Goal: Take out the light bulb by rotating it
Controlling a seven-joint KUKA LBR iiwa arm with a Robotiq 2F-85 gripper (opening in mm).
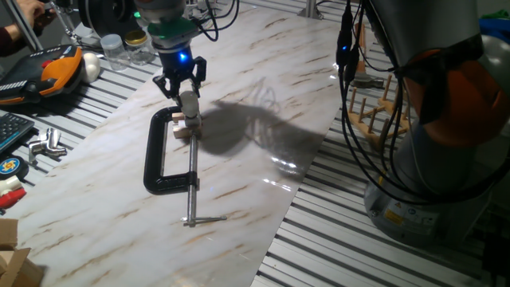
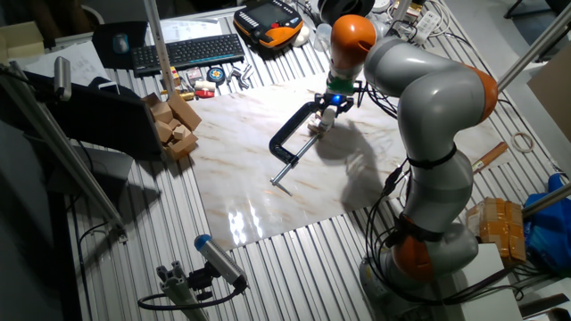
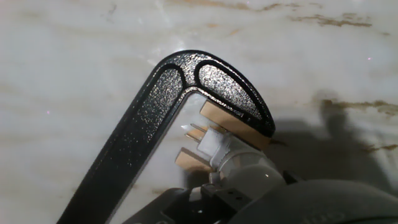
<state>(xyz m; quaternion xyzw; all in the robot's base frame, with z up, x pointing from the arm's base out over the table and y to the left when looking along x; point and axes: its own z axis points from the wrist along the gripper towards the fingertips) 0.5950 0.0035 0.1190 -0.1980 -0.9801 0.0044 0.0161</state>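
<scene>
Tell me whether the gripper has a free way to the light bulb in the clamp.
Probably yes. The gripper is already right at the light bulb, its jaws on either side of it from above. The black C-clamp holds only the wooden block below, so nothing blocks the bulb. Whether the jaws grip it is unclear.

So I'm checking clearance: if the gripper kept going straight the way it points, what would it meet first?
The gripper points down at the light bulb, already between its fingers; beyond that, probably the wooden block in the black clamp.

A matt frosted light bulb (image 3: 252, 171) sitting beside a rough-textured black metal clamp (image 3: 155, 106) and bare wooden block (image 3: 233, 124) on glossy marbled tabletop (image 1: 239, 119)
</scene>
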